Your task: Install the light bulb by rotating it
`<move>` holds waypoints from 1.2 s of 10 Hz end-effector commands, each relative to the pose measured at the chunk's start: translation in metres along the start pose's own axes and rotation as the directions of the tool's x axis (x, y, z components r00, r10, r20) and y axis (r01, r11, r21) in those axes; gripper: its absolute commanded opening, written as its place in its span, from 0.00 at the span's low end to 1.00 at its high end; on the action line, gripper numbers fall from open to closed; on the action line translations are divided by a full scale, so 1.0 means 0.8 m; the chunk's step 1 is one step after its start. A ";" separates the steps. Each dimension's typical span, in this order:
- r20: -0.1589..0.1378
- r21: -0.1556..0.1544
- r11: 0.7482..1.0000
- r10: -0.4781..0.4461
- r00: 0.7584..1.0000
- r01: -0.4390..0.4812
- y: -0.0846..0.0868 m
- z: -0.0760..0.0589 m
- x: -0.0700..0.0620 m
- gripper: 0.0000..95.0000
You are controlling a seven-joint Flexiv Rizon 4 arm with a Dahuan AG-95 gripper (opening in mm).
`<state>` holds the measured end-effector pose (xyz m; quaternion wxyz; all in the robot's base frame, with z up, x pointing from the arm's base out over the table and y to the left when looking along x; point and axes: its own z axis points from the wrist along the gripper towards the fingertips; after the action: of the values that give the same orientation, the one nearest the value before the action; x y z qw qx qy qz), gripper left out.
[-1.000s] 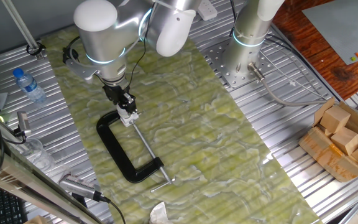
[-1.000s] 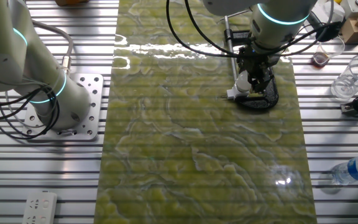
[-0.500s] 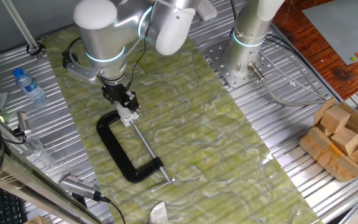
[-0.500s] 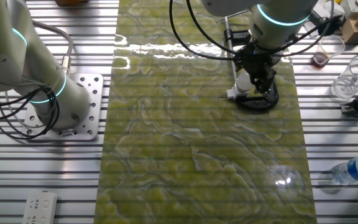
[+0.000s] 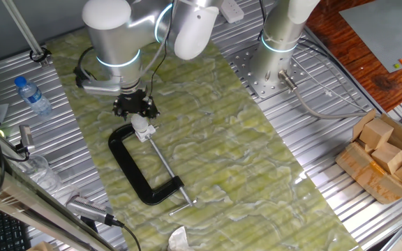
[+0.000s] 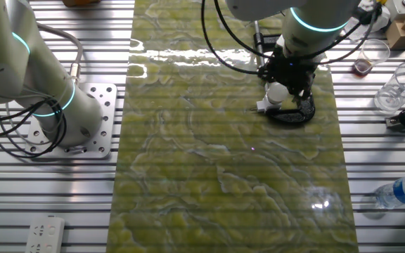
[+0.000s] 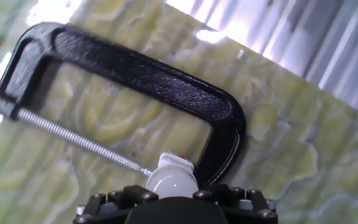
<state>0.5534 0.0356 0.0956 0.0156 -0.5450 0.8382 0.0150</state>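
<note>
The light bulb [image 5: 142, 125] is a small white globe. It sits in a white socket [image 7: 174, 163] at the end of the screw of the black C-clamp [image 5: 128, 166], which lies flat on the green mat. My gripper [image 5: 137, 113] is right over the bulb, with its fingers open. In the other fixed view the bulb [image 6: 276, 91] shows just left of my gripper [image 6: 292, 83]. In the hand view the bulb [image 7: 171, 182] is at the bottom centre, partly hidden by the gripper body. The clamp [image 7: 166, 84] arcs above it.
A water bottle [image 5: 32, 95] stands at the left of the mat. A box of wooden blocks [image 5: 386, 157] stands at the right. A second arm's base [image 5: 278, 49] is bolted at the back. A clear glass [image 6: 392, 88] stands beside the mat.
My gripper has turned about its own axis over the bulb, and its black body now lies crosswise. The bulb and clamp have stayed in place.
</note>
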 end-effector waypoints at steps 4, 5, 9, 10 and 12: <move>0.014 -0.007 0.794 -0.607 0.794 0.608 0.000 0.000 -0.003 0.80; 0.016 -0.006 0.793 -0.609 0.793 0.609 0.001 0.001 -0.004 0.80; 0.013 -0.006 0.796 -0.606 0.796 0.606 0.001 0.002 -0.004 0.60; 0.013 -0.007 0.796 -0.605 0.796 0.606 0.001 0.002 -0.005 0.40; 0.012 -0.007 0.799 -0.601 0.799 0.601 0.001 0.003 -0.005 0.40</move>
<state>0.5535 0.0403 0.0941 0.0197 -0.7831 0.6214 0.0164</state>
